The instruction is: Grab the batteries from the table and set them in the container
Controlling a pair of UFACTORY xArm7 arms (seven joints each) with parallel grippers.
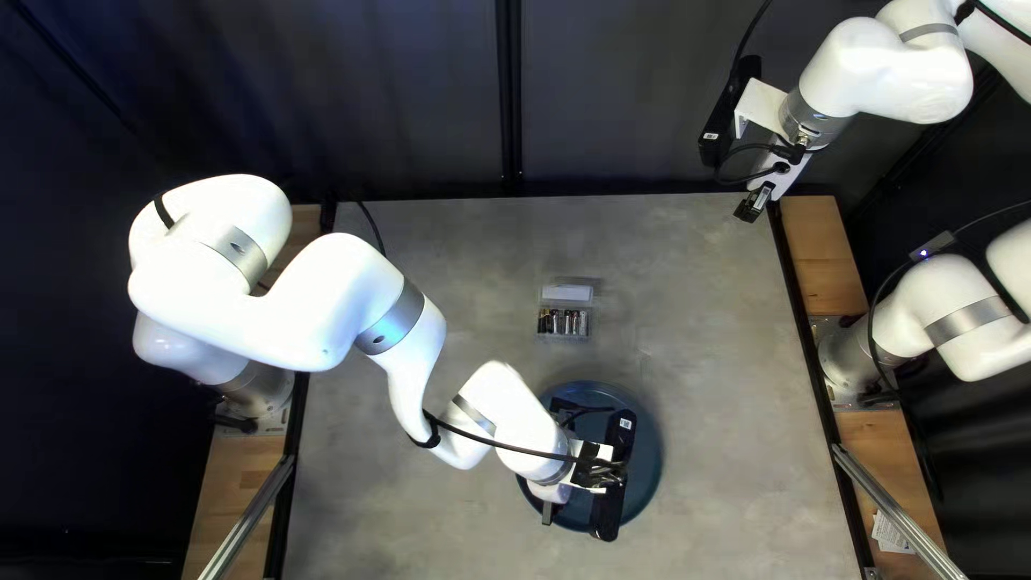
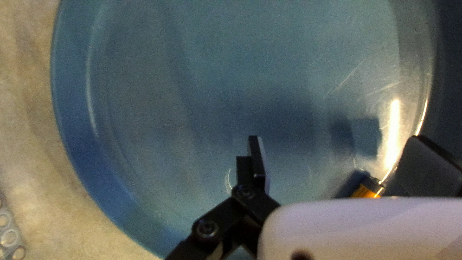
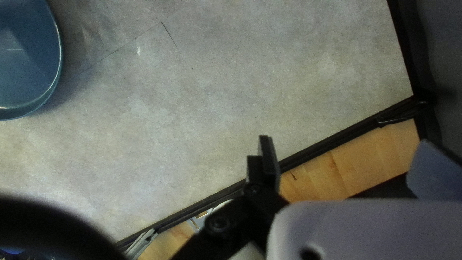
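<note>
Left arm point(image 1: 322, 306): white, bent across the counter point(image 1: 730, 440), ending over the round blue basin point(image 1: 648, 451).
Left hand point(image 1: 558, 462): released, its two black fingers spread well apart above the basin, nothing grasped.
Loose battery point(image 2: 368, 188): orange and dark, lying inside the basin near its wall, between the spread fingers as the left wrist view shows it and closer to one of them; partly hidden by the gripper mount.
Other batteries point(image 1: 558, 321): several, side by side in the small clear plastic box point(image 1: 564, 336).
Clear box: on the counter, near the basin and toward the far edge from it, with a white label point(image 1: 566, 292) on its far part.
Right arm point(image 1: 897, 70): white, raised at the top right of the top left view.
Right hand point(image 1: 755, 202): released too, fingers apart with nothing between them, near the counter's far right corner.
Counter sides: black edging point(image 1: 803, 322), with a wooden ledge point(image 1: 822, 258) beyond it at the right and another point(image 1: 236, 483) at the left.
Backdrop: dark curtain point(image 1: 419, 97) behind the far edge.
</note>
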